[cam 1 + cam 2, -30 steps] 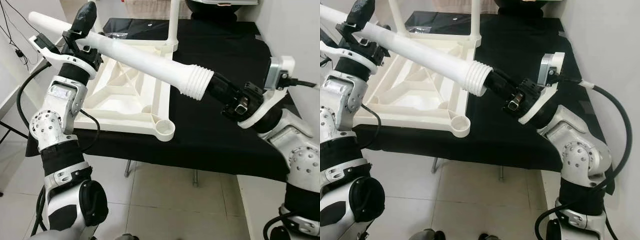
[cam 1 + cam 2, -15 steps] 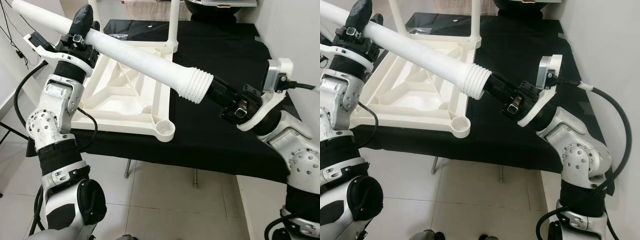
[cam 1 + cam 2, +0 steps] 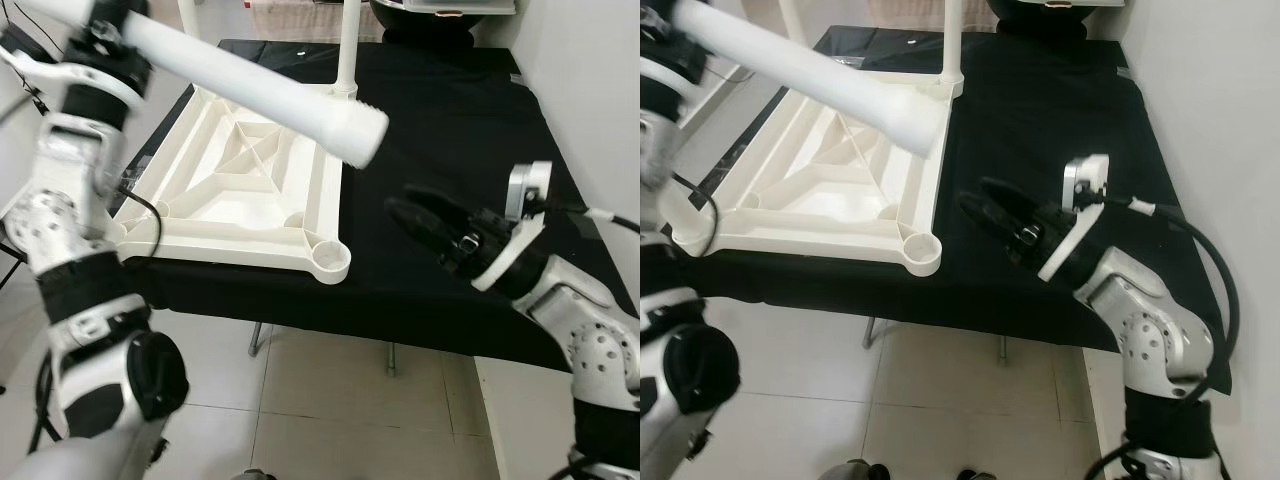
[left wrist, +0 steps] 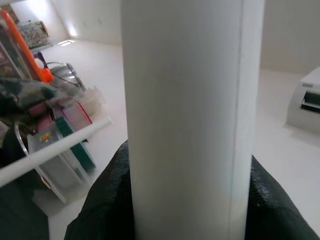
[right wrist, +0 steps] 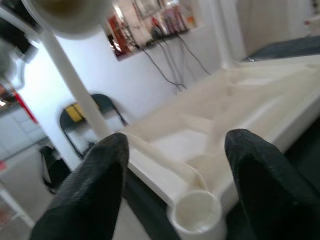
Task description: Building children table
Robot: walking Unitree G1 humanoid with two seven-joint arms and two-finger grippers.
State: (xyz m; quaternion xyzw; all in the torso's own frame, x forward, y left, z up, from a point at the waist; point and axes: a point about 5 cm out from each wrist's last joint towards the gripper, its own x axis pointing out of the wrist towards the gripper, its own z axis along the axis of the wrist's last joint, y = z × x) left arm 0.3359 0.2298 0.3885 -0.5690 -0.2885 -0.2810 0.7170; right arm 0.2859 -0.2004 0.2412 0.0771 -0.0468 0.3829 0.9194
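A: Where is the white table leg (image 3: 262, 93) being held?

B: It is being clamped partway along its length by the left end effector (image 3: 100, 40), slanting above the upturned white tabletop (image 3: 245, 190), which is lying on the black-draped table (image 3: 440, 130).

A: And the right end effector (image 3: 425, 222)?

B: Its fingers (image 5: 102, 190) are being held apart, clear of the leg's free end.

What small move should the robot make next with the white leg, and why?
Probably swing the leg, held by the left end effector, so its free end drops toward the empty corner socket of the upturned tabletop. The right end effector is open, free to guide it.
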